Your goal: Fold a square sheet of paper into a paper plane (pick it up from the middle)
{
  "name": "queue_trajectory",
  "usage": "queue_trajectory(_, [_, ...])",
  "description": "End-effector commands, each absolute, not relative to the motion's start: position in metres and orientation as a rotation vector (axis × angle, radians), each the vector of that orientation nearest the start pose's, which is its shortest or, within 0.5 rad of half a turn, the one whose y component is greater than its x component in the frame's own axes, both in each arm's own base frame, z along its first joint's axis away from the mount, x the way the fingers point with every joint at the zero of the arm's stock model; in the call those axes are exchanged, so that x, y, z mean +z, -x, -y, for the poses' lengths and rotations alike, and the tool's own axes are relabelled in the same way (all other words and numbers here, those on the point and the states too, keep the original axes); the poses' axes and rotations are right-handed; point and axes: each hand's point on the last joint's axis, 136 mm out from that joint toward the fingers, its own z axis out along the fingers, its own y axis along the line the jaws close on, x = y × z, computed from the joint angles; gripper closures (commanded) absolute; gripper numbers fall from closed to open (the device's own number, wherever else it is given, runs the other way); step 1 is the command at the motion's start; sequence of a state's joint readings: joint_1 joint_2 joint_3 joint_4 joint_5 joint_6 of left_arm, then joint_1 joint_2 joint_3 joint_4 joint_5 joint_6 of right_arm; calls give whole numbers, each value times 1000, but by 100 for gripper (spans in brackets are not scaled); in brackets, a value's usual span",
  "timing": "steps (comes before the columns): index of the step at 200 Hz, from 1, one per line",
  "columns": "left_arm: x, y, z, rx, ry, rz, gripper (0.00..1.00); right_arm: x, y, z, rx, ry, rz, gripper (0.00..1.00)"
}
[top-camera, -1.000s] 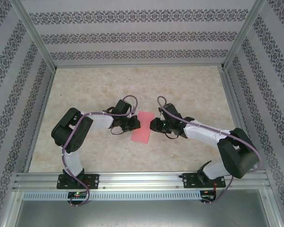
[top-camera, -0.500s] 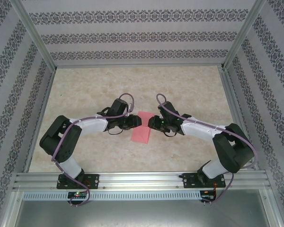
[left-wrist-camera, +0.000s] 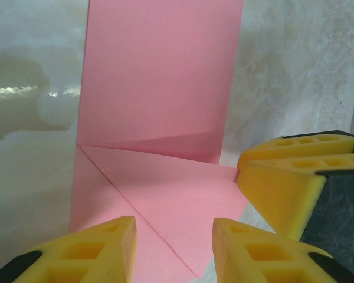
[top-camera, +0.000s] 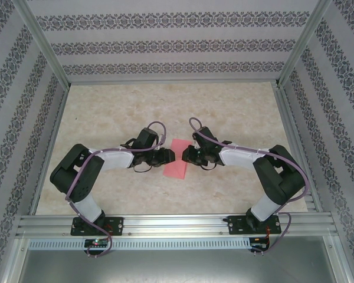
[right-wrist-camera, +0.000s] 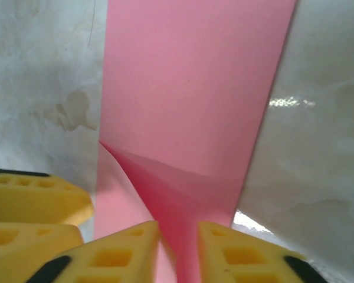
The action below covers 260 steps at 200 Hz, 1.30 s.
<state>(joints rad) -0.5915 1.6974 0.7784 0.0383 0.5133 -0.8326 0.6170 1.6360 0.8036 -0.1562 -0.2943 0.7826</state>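
The right pincer [right-wrist-camera: 178, 253] is seen narrowed on a raised corner flap [right-wrist-camera: 165, 177] of the thin pink-red sheet of paper [top-camera: 177, 158]. The flap runs up into the slim gap between the yellow jaws and is judged to be not yet pinched. Just beside and facing it, the left pincer [left-wrist-camera: 174, 253] is held spread above the same flap, with nothing gripped. The sheet, creased into a long strip, is laid flat near the middle of the pale marbled counter [top-camera: 118, 112], well away from every edge and corner. The paper is judged light, limp and easily crumpled or torn, and smooth enough to slide. It is best taken lightly at a lifted edge or crease while the rest is pinned down.
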Motion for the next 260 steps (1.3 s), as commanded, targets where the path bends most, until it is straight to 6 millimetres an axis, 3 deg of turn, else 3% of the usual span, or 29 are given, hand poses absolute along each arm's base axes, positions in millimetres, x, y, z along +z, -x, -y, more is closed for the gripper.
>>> queue_trajectory(1, [42,-275,297,-1233,59,-2704,60,43,-292,-265,871,-95,-2715,83])
queue_trajectory(51, [34,-275,296,-1216,73,-2729,59,36,-296,-253,827,-173,-2694,92])
queue_trajectory(189, [35,-283,315,-1358,98,-2692,58,26,-291,-248,867,-239,-2687,92])
queue_trajectory(260, [34,-280,303,-1284,154,-2700,58,25,-293,-231,827,-338,-2651,91])
